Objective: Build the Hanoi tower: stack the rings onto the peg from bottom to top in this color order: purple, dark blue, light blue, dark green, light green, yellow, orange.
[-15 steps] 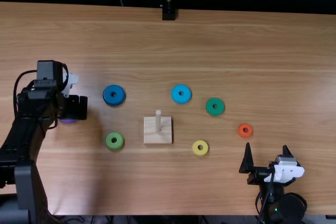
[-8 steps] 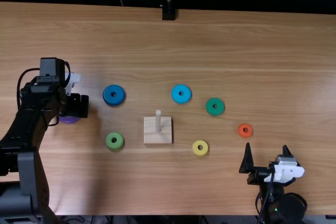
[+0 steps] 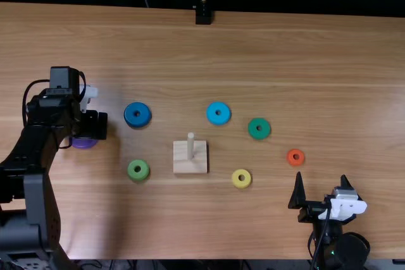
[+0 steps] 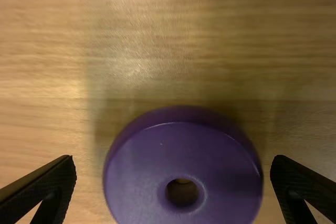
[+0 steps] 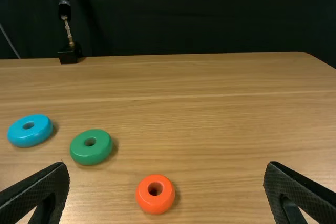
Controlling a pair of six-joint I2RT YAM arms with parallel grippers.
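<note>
At the left of the top view my left gripper [image 3: 88,126] hangs over the purple ring [image 3: 84,143], partly covering it. In the left wrist view the left gripper [image 4: 173,169] is open, its fingers apart on either side of the purple ring [image 4: 142,169]. The wooden peg [image 3: 190,146] stands bare on its square base [image 3: 190,165]. Loose on the table lie the dark blue ring [image 3: 129,114], light blue ring [image 3: 211,114], dark green ring [image 3: 252,128], light green ring [image 3: 131,170], yellow ring [image 3: 234,179] and orange ring [image 3: 290,156]. My right gripper [image 3: 321,184] stands open; right wrist view: right gripper [image 5: 167,174].
The wooden table [image 3: 304,49] runs back to a dark curtain. A black stand [image 3: 203,16] is at its far edge. The dark blue ring is the closest one to the left gripper's right side, and the orange ring lies just beyond the right gripper.
The left arm has shifted slightly toward the far side, and its gripper a little lower over the purple ring. The right arm and the rings have stayed put.
</note>
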